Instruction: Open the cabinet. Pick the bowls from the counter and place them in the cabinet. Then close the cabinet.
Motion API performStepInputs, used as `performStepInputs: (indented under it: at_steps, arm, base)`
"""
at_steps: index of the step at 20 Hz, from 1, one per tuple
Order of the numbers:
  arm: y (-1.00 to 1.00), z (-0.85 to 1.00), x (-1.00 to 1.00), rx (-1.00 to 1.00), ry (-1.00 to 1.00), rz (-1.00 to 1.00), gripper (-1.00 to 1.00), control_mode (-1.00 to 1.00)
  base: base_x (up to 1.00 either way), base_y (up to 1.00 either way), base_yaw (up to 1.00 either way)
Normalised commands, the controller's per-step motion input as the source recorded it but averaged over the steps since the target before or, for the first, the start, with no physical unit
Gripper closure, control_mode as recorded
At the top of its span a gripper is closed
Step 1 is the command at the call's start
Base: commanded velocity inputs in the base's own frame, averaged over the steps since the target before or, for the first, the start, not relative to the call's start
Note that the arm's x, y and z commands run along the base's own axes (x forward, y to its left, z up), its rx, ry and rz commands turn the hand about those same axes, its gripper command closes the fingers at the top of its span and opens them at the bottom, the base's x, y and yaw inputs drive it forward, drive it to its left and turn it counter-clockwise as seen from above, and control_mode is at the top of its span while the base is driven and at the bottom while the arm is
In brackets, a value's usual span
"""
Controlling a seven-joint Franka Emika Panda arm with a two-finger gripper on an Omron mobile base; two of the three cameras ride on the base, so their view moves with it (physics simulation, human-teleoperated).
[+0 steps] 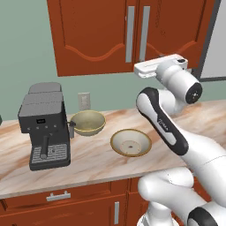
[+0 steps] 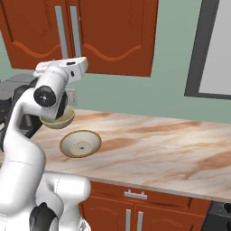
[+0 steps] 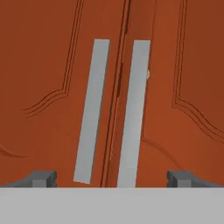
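Gripper (image 3: 111, 177) jaws stand spread wide and hold nothing, aimed straight at the red-brown wooden wall cabinet (image 1: 92, 35) with its two arched-panel doors shut. Both long vertical silver bar handles (image 3: 92, 109) sit between the fingertips (image 3: 41, 177), flanking the door seam. Rigid metal bars like these should take a firm pinch without slipping much; gripping one bar low down looks best, since the hinged door will likely swing stiffly on an arc. Below, on the beige-pink marble-patterned counter (image 1: 185, 128), the deep rounded tan bowl (image 1: 88, 122) sits near the back edge beside a dark grey espresso machine (image 1: 44, 128), the wider shallow speckled bowl (image 1: 130, 142) nearer the front edge. Both are probably hard, smooth and chippable; take them by the rim.
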Motion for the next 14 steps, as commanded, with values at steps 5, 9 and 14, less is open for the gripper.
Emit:
performStepInputs:
  at_steps: [5,9,14]
  arm:
    - [0.0,0.0,0.48,0.16,0.0,0.05,-1.0,-1.0]
    - [-0.01,0.0,0.4,0.14,0.0,0.04,-1.0,-1.0]
    - [-0.16,0.0,0.19,0.01,-0.09,0.0,-1.0,-1.0]
  base:
    - [0.0,0.0,0.0]
    - [0.0,0.0,0.0]
    - [0.0,0.0,0.0]
